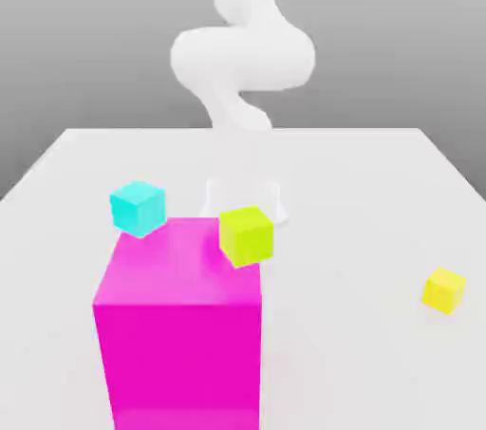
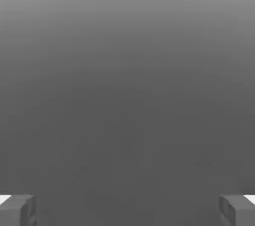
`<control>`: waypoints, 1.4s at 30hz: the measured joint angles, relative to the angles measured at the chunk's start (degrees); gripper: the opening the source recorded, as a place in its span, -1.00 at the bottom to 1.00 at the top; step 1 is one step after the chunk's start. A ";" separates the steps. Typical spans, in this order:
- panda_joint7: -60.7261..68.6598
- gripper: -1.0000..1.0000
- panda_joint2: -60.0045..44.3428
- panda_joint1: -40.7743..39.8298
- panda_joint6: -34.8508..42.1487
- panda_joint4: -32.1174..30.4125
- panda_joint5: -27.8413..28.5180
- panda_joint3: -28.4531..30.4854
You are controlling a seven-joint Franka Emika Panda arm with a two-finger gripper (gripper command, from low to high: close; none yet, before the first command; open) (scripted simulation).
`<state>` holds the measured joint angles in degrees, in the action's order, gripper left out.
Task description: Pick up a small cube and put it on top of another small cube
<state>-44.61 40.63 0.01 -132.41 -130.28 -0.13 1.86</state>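
Exterior view: white table [image 1: 361, 181] under a grey backdrop. Large magenta block [image 1: 180, 324] in the lower left-centre of the frame, its base cut off by the bottom edge; hides the stretch of table behind it.

Small cubes:
- cyan cube [image 1: 139, 207], at the block's upper left corner, overlapping it slightly. Resting on the table behind or touching the block: cannot tell.
- lime cube [image 1: 247, 233], tilted, overlapping the block's upper right corner. Contact again unclear.
- yellow cube [image 1: 444, 289], far right of the frame, alone on the table, well apart from the rest.

No cube stacked on another. Which small cube is the one to lift — not readable here.

White Panda arm [image 1: 242, 58] upper centre, soft-edged and pale against the backdrop, cut off by the top edge; lower end fades into the white table just behind the lime cube, hard to make out.

Hand view: gripper [image 2: 127, 210] facing plain grey. Grey fingertips [image 2: 17, 210] cut off at the two lower corners — jaws spread wide, nothing between them.
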 joint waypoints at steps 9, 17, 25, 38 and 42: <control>5.91 0.00 -18.88 -0.45 -2.25 5.46 -2.40 7.08; 12.93 0.00 -35.60 -2.74 -4.10 10.25 -7.15 12.31; 20.03 0.00 -52.48 -7.89 -5.82 15.08 -12.12 14.01; 27.86 0.00 -79.18 -17.23 -11.80 22.71 -16.12 13.36; 28.53 -1.00 -82.39 -18.03 -13.99 23.59 -17.08 12.40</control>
<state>-16.09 -41.76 -18.02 -146.40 -106.69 -17.22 14.26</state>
